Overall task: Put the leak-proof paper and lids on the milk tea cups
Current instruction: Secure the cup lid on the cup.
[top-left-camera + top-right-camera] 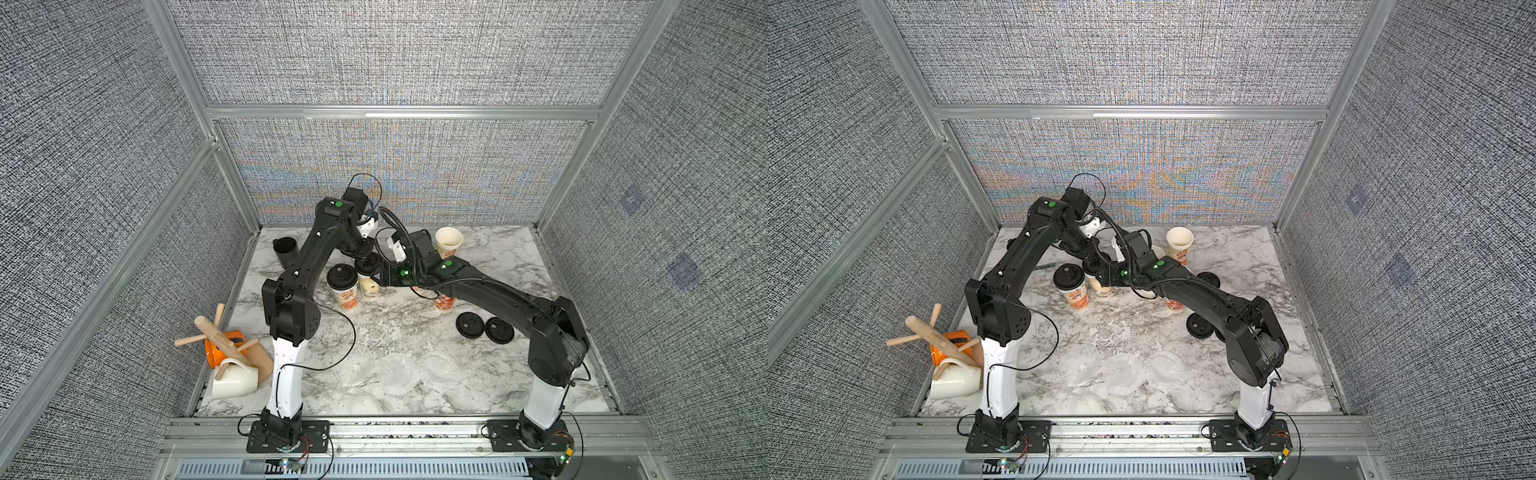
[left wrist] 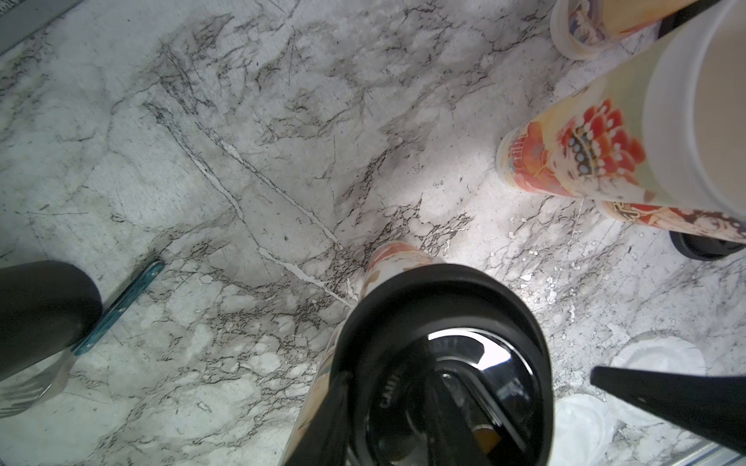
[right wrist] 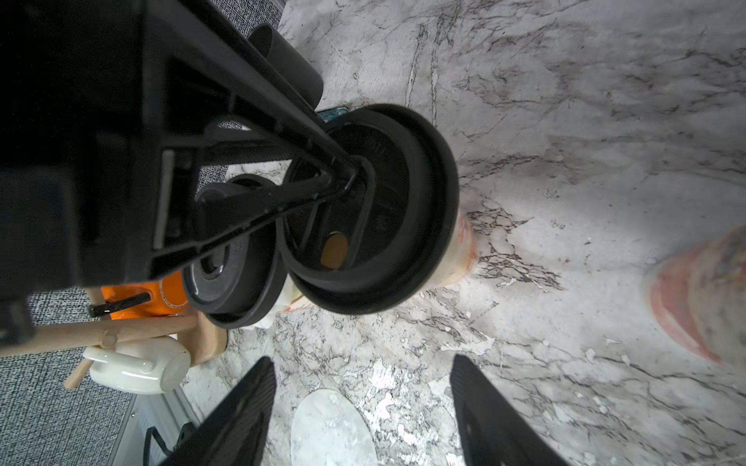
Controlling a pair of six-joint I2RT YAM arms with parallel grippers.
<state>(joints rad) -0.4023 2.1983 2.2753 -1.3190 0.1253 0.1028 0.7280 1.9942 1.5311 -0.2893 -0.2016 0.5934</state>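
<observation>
As L jaws touch lidded cup (image 3: pixel 456 258), R jaws gape.

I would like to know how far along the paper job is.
Done: two milk tea cups wear black lids; any paper beneath is hidden. In hand: the left gripper is at one lid; the right gripper is open, empty. Left: the open cup looks uncovered, and leak-proof paper lies on the table.

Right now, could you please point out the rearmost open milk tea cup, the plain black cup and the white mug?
open milk tea cup (image 1: pixel 449 242): top view, pale inside.
plain black cup (image 1: pixel 289 259): top view, side wall.
white mug (image 1: pixel 232 380): top view, body.
</observation>
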